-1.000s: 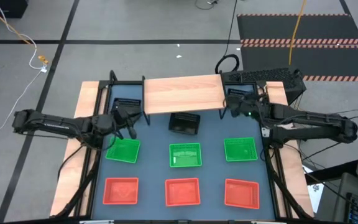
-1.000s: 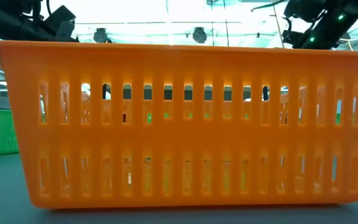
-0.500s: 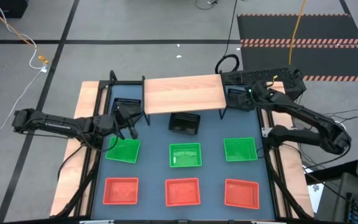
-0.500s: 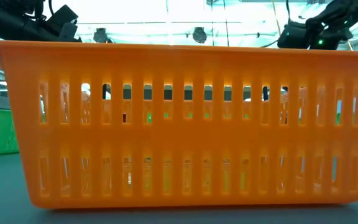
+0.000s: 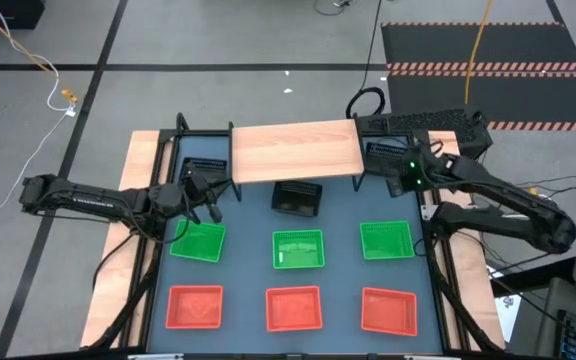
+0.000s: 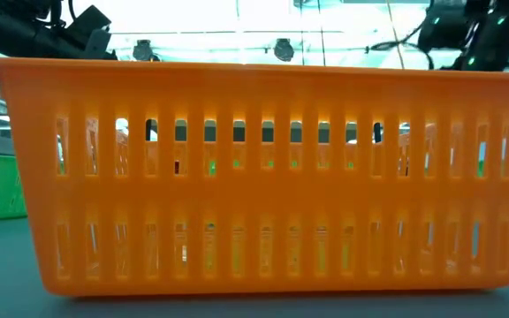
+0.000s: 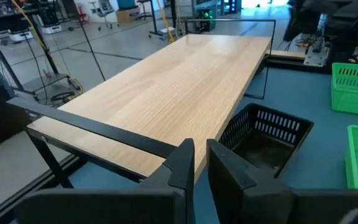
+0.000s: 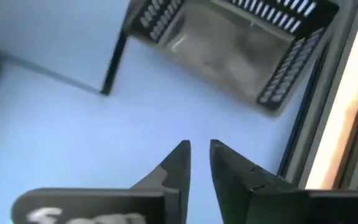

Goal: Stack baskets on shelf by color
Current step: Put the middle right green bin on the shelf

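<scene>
- The shelf [image 5: 294, 152] spans the far side of the table [image 5: 343, 210], its light plank bare on top, thin black legs at each end.
- Under and around the shelf sit the three black baskets: one [image 5: 297, 198] just in front of its middle, one [image 5: 201, 168] tucked at its left end, one [image 5: 382, 157] at its right end by the leg.
- One row nearer than the shelf come the three green baskets, left [image 5: 199, 241], middle [image 5: 298, 249] and right [image 5: 387, 240], each standing alone and well apart.
- Farthest from the shelf is the row of red baskets, left [image 5: 195, 306], middle [image 5: 294, 308] and right [image 5: 388, 309]; the middle one fills the low view [image 6: 254, 177].
- Left gripper [image 5: 208, 203] hangs in front of the shelf's left end, between the left black basket and the left green one; its wrist view shows the fingers [image 7: 182, 165] nearly closed with only a thin slit, nothing held.
- Right gripper [image 5: 400, 178] hovers at the shelf's right end, just beside the right black basket; its wrist view shows the fingers [image 8: 179, 163] close together, a narrow gap, empty.
</scene>
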